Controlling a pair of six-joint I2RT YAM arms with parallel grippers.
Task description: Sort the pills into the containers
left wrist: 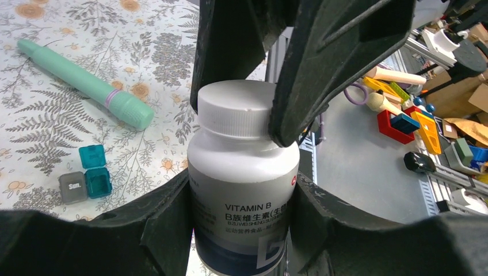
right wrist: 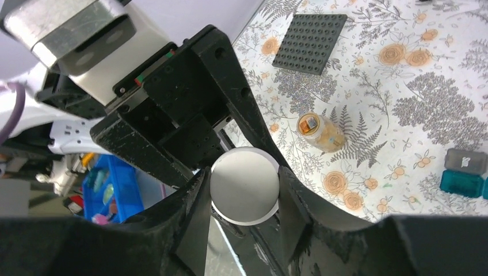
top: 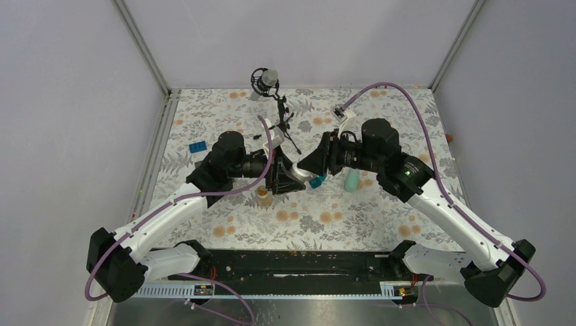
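My left gripper (left wrist: 241, 198) is shut on the body of a white "Vitamin B" bottle (left wrist: 241, 172), held above the tablecloth. My right gripper (right wrist: 244, 185) is shut on the bottle's white cap (right wrist: 244, 184), and its fingers (left wrist: 311, 69) clamp the cap from above in the left wrist view. The two grippers meet at the table's middle (top: 302, 170). The orange pills (right wrist: 329, 137) lie inside a small clear glass jar (right wrist: 319, 131) standing upright. The mint-green tube, the teal box (left wrist: 95, 172) and the grey box (left wrist: 73, 187) lie on the cloth.
A dark grey studded plate (right wrist: 311, 43) lies beyond the jar. A blue brick (top: 198, 147) lies at the left. A small tripod with a round head (top: 268, 81) stands at the back. The jar (top: 262, 197) stands below the left gripper, and the teal box (top: 317, 181) and tube (top: 352, 180) below the right.
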